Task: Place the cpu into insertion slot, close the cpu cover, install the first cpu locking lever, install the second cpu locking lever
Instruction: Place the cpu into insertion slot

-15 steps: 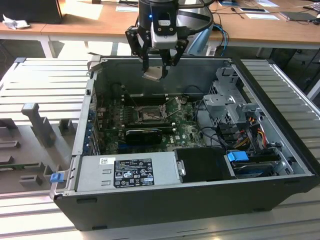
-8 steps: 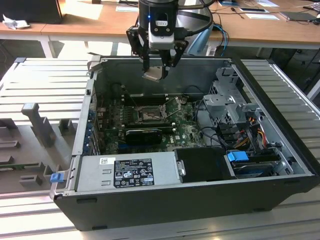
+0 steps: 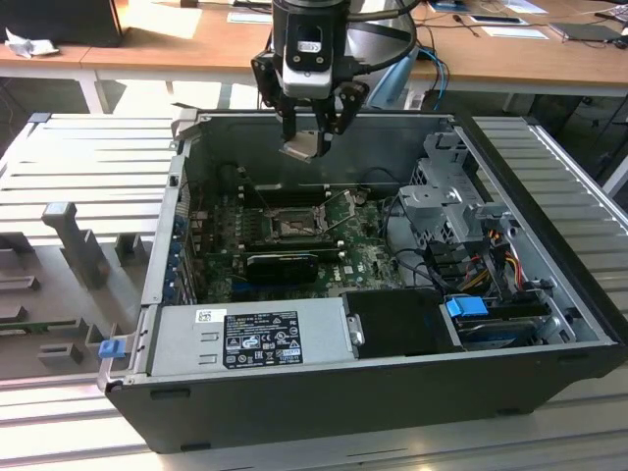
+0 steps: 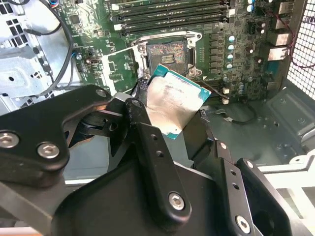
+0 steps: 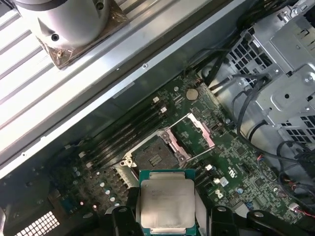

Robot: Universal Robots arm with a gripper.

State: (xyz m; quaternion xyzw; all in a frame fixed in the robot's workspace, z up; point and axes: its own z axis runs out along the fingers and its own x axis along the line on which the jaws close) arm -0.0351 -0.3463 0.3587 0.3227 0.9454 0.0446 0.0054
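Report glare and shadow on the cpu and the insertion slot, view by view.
Exterior view: sunlight washes out the desk behind, the computer case interior is dim, the cpu catches light. Second wrist view: glare whitens the cpu's metal top; the insertion slot is evenly lit. First wrist view: the cpu looks matte grey, the open cpu cover glints pale.

Arm with wrist upright, tool pointing straight down

The tool (image 3: 307, 135) hangs below the wrist. Its two black fingers (image 4: 147, 142) press on opposite edges of the cpu (image 4: 173, 103), so the chip sits between the tips. In the exterior view it is a little tilted.
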